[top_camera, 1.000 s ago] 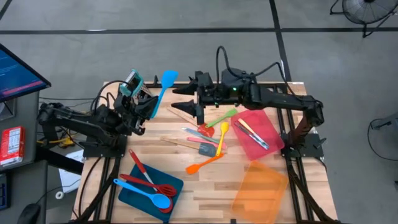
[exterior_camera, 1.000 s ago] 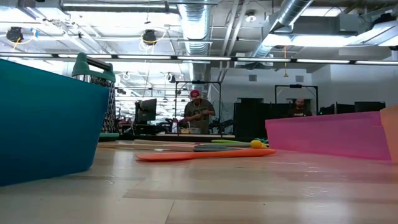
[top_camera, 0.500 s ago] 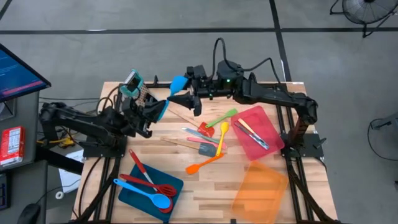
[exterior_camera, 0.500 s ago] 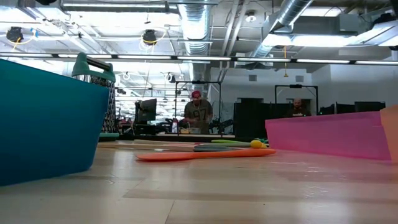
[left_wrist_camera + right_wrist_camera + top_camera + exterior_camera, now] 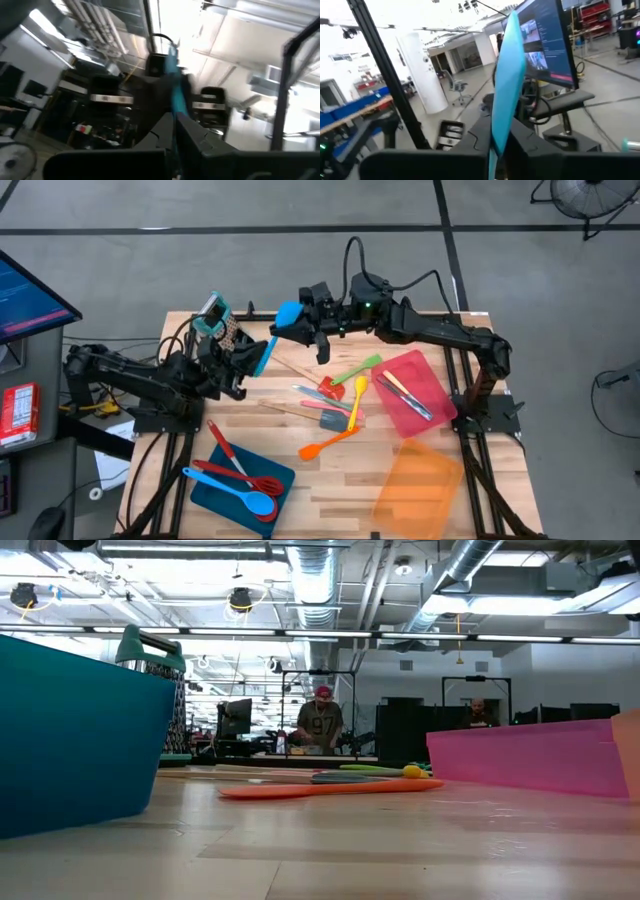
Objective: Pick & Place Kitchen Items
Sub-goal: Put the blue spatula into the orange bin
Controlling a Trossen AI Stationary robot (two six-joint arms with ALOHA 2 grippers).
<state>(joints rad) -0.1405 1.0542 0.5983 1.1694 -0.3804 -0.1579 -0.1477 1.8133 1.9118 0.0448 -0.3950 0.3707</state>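
Now the right gripper (image 5: 296,322), spread wide a moment ago, is clamped on the head of the blue spatula (image 5: 272,340). Its handle is still pinched by the closed left gripper (image 5: 248,358), above the far left of the table (image 5: 340,480), so a handover is judged to be under way, with only the left's release wanted. Nearest, a blue tray (image 5: 210,480) and an orange tray (image 5: 415,480) are seen, then loose utensils (image 5: 335,405) beside a red tray (image 5: 425,380), and in the room beyond, a person (image 5: 322,720) is seen standing.
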